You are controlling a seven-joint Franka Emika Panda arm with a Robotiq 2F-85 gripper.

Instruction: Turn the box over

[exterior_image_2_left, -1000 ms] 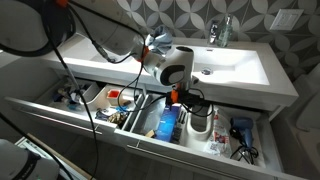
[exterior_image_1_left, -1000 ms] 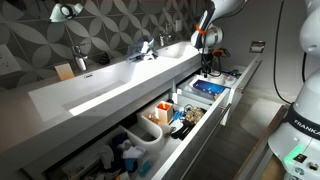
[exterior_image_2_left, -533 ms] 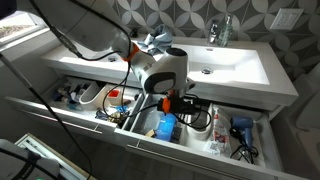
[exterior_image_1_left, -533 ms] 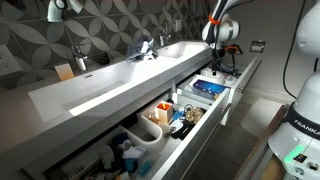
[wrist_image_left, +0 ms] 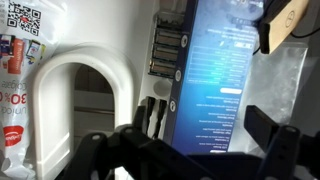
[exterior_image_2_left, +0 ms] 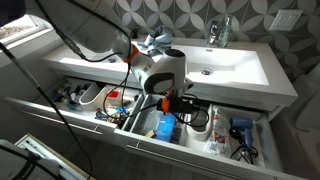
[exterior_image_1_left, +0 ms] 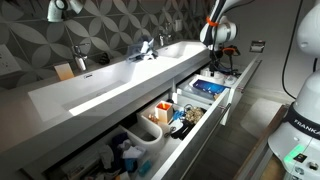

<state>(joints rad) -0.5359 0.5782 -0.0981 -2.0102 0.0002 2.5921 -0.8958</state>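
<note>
Over the last second the gripper (exterior_image_1_left: 221,63) has climbed a little inside the open white vanity drawer (exterior_image_1_left: 225,105). A second ago it sat low, right down on the small flat blue carton with white print (exterior_image_1_left: 208,88). Half a second ago it was already just above the carton, still inside the drawer, and it has barely moved since.

The box has not come up with it. It lies flat in the drawer directly below the gripper (exterior_image_2_left: 178,106), in much the same spot as before, and shows as a blue patch in both exterior views (exterior_image_2_left: 166,124). In the wrist view the carton (wrist_image_left: 225,80) fills the space under the tool, its blue face with lines of small white text turned upward. The two dark fingers (wrist_image_left: 100,150) stand wide apart either side of it with nothing between them, so the gripper (wrist_image_left: 185,150) is empty and spread. A white arch-shaped plastic insert (wrist_image_left: 85,62) sits off to one side of the fingers, clear of the carton.

This reads as a small rise with the gripper already open. The pictures cannot settle whether the upward face is the newly turned one, though the dense print suggests a back panel.
</note>
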